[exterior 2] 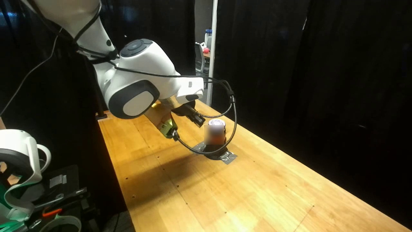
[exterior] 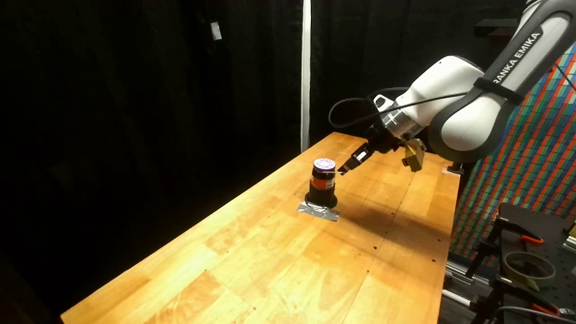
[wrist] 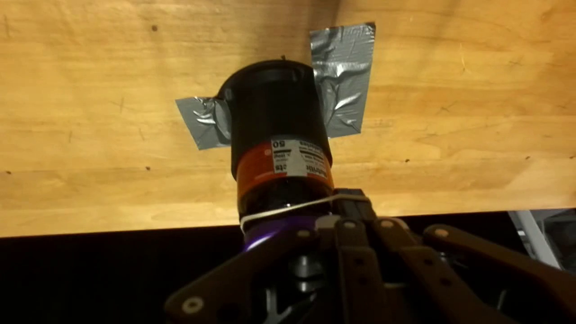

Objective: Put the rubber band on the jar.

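- Wrist view: a dark jar [wrist: 285,191] with an orange label [wrist: 254,168] and purple lid [wrist: 276,227] stands in a black holder [wrist: 276,108], fixed to a wooden table [wrist: 90,135] by silver tape [wrist: 344,76]. My gripper [wrist: 354,204] is beside the jar, fingers clenched together. A thin, pale band [wrist: 290,209] bends round the jar at about the lid's lower edge and runs straight to the fingertips; whether they pinch or merely hook it, I cannot tell.
- Handling, as I judge it: the band is very light, soft and springy, liable to ping off. Its stretched end is the place to hold, easing slack towards the jar.
- In an exterior view, the jar [exterior: 322,180] is upright, the band a faint line reaching towards the gripper. I expect the jar to be stiff and smooth; the holder should brace it, so I need not grip it.
- In an exterior view, a blurred patch covers much of the jar and I cannot make out the band. The gripper [exterior 2: 199,121] is near the lid [exterior 2: 217,122].
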Robot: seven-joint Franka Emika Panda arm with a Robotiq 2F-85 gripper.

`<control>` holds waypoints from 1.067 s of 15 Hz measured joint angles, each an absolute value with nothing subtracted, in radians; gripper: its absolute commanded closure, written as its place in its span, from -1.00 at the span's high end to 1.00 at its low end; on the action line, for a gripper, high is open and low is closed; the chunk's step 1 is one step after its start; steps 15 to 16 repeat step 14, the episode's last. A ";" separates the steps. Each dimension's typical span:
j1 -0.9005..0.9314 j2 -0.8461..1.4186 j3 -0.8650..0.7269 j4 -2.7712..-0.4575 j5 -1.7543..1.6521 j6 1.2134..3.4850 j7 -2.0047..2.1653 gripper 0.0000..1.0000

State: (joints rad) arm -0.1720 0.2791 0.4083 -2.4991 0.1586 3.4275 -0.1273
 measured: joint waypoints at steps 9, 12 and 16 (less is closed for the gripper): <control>-0.311 0.315 0.461 -2.606 -0.014 3.679 -0.117 -0.98; -0.332 0.316 0.462 -2.623 -0.059 3.693 -0.099 -0.46; -0.363 0.318 0.480 -2.630 -0.121 3.687 -0.048 -0.39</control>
